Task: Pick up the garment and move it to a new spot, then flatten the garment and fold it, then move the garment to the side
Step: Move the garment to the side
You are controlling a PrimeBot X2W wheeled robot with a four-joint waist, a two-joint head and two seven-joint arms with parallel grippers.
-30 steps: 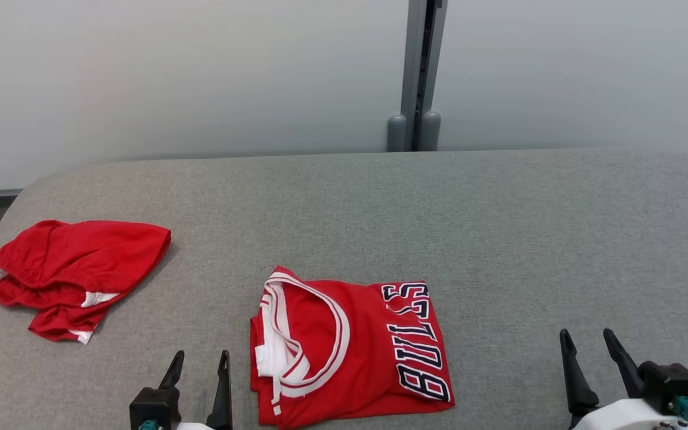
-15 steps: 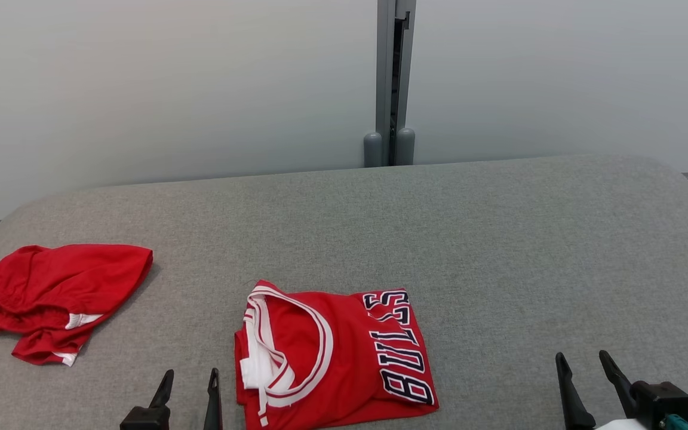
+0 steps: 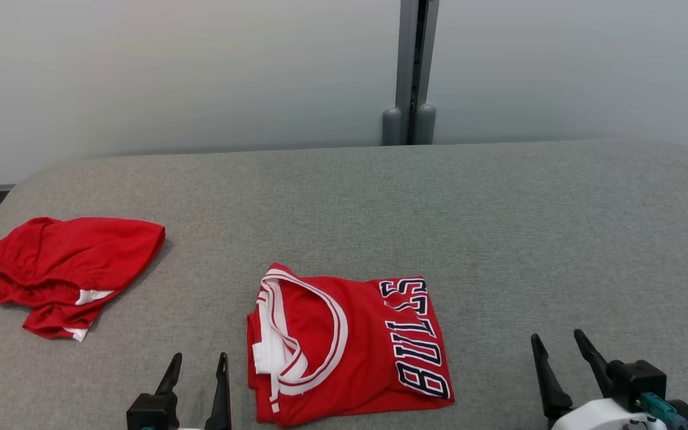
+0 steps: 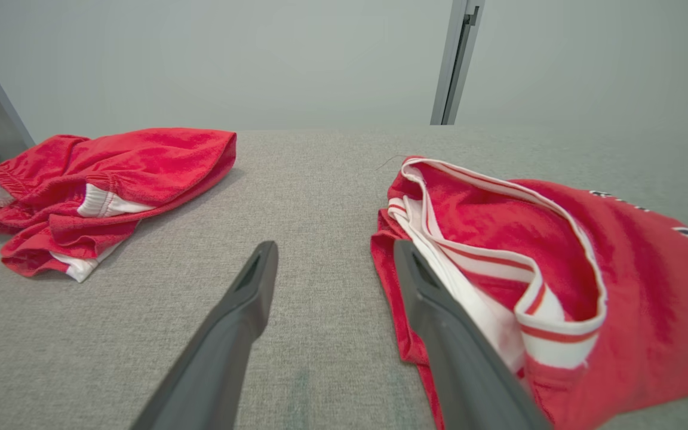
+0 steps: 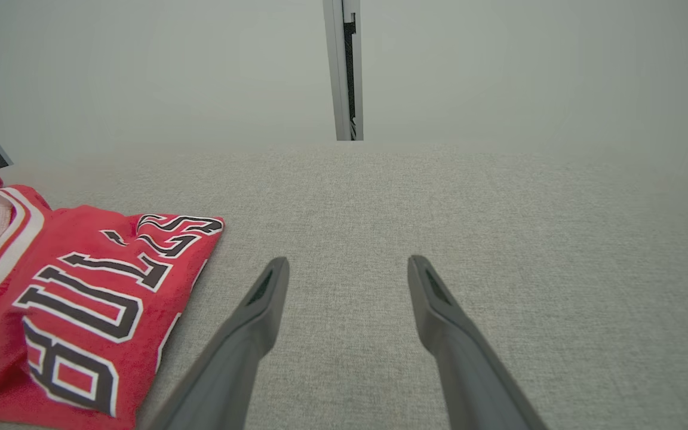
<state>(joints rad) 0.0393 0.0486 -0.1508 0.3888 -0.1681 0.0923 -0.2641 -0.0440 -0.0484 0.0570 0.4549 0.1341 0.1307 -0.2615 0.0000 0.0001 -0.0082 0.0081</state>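
A folded red jersey garment (image 3: 350, 346) with white trim and dark lettering lies on the grey padded table (image 3: 499, 239), near its front edge. My left gripper (image 3: 199, 358) stands open just left of the jersey, nothing between its fingers. In the left wrist view the left gripper (image 4: 335, 246) points along the jersey (image 4: 559, 269), and its right finger (image 4: 439, 316) is next to the jersey's white collar edge. My right gripper (image 3: 557, 335) is open over bare table, a little to the right of the jersey. The right wrist view has the right gripper (image 5: 348, 260) empty, with the jersey (image 5: 81, 298) at its left.
A crumpled pair of red shorts (image 3: 69, 269) with white trim lies at the table's left side, seen too as the shorts (image 4: 99, 179) in the left wrist view. A grey wall with a vertical metal post (image 3: 412, 71) stands behind the table.
The head camera tilted up and came back, shifting the whole picture. My right gripper has come slightly closer to the jersey. Both grippers stay open and the garments lie as before.
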